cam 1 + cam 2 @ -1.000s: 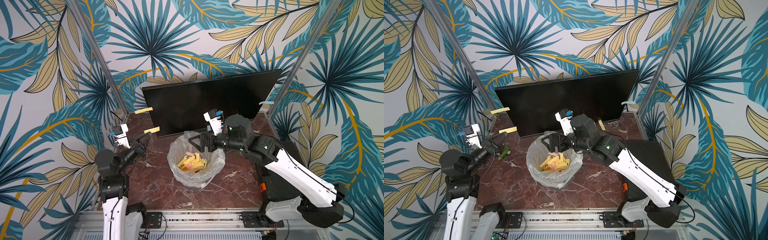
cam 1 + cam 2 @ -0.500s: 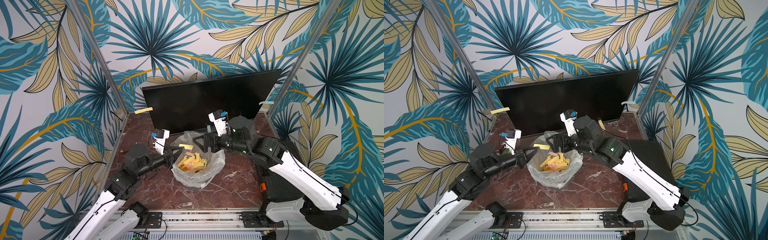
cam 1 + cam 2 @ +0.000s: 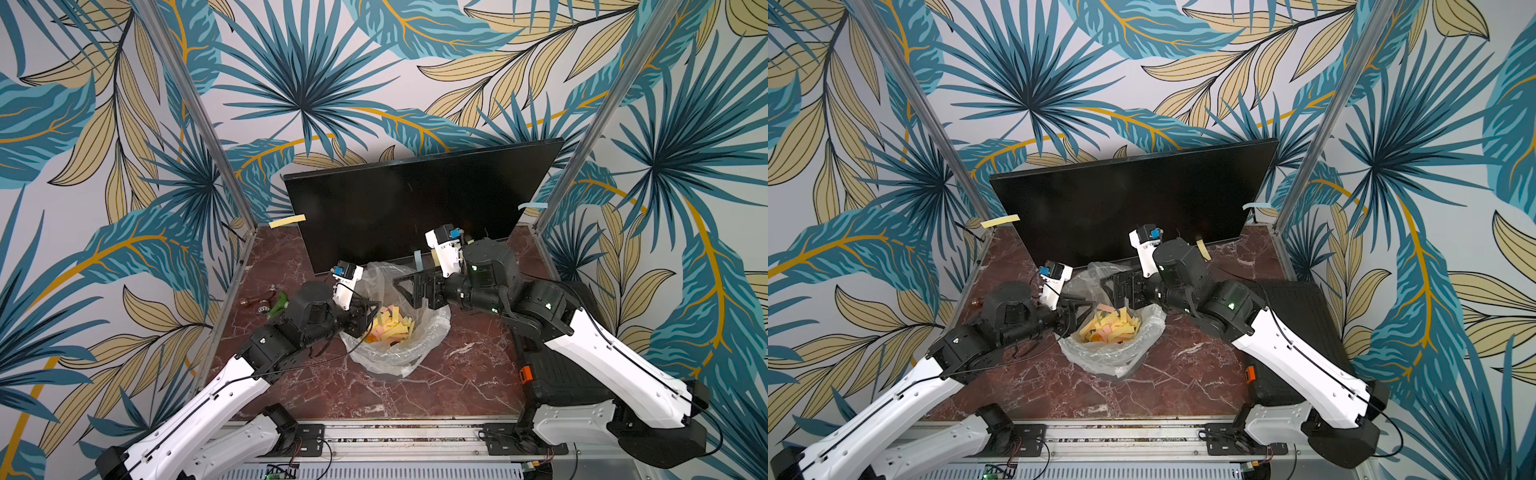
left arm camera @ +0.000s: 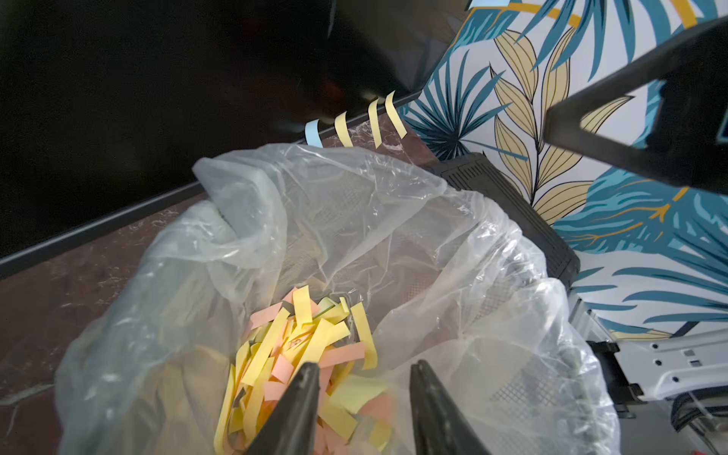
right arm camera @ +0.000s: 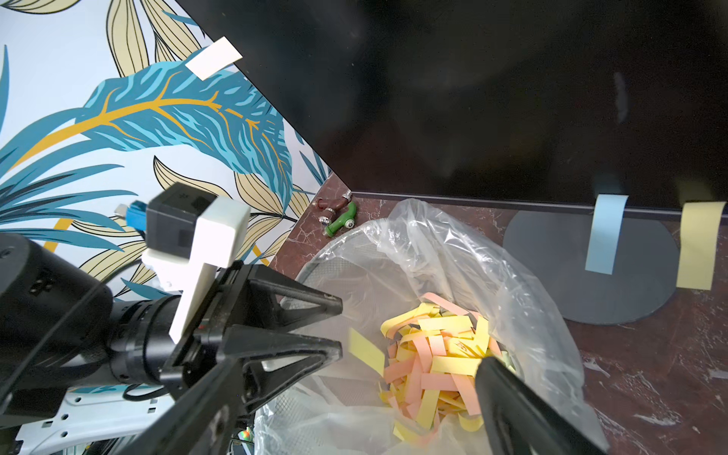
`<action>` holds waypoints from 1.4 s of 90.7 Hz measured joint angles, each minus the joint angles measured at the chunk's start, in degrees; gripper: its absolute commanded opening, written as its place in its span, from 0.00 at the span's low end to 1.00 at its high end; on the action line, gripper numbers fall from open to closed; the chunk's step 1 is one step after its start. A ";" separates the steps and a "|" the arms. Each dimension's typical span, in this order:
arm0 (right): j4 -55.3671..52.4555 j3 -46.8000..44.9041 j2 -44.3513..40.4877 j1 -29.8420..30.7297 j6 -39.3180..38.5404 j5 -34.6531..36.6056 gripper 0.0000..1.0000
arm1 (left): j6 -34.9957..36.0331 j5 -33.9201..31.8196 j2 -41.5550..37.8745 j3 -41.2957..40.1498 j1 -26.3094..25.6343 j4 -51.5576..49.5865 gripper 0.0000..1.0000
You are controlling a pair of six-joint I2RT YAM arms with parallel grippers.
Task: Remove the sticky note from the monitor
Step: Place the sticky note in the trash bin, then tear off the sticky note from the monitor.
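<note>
while left gripper (image 4: pixel 364 364), right gripper (image 3: pixel 405 291) gape empty, dark glossy monitor (image 3: pixel 415 208) bears yellow, blue sticky notes (image 5: pixel 604 236).

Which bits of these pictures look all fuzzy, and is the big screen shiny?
Right wrist view: the loose yellow note beside the left gripper is smeared, while the paper strips in the bag are sharp. Left wrist view: the monitor is dark with only faint reflections, and a yellow scrap looks blurry. Both top views: evenly lit, crisp.
</note>
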 measured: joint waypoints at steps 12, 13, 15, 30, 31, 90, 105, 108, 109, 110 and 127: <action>-0.04 -0.50 -0.37 0.00 0.31 0.07 0.96 | 1.44 -1.14 -0.09 2.58 -0.04 -0.31 0.70; -0.04 -0.55 -0.44 0.00 0.37 0.04 0.96 | 1.77 -1.31 -0.11 2.80 -0.04 -0.33 0.71; -0.04 -0.61 -0.48 0.00 0.39 0.04 0.96 | 1.70 -1.46 -0.15 3.19 -0.04 -0.24 0.74; -0.04 -0.68 -0.59 0.00 0.44 0.04 0.96 | 2.80 -4.42 -1.79 4.59 -0.04 0.59 0.94; -0.04 -0.68 -0.59 0.00 0.42 0.04 0.96 | 2.97 -4.61 -2.03 4.59 -0.04 0.59 0.95; 0.00 1.14 1.09 0.00 0.35 -2.32 0.96 | -2.34 -5.68 -17.97 -4.33 25.49 4.39 1.00; 0.00 1.86 1.16 0.00 0.31 -2.80 0.96 | -7.13 4.52 -16.55 -6.21 36.59 11.85 1.00; 0.00 1.97 1.18 0.00 0.28 -2.82 0.96 | -8.28 6.58 -16.00 -6.49 38.36 14.03 1.00; -0.02 2.01 1.20 0.00 0.26 -2.82 0.96 | -8.66 7.21 -15.82 -6.58 38.82 14.62 1.00; 0.00 2.01 1.22 0.00 0.22 -2.84 0.96 | -9.16 8.02 -15.56 -6.69 39.43 15.61 1.00; -0.11 2.36 1.70 0.00 -0.46 -2.86 0.97 | -15.41 18.18 -11.85 -7.76 46.07 28.30 1.00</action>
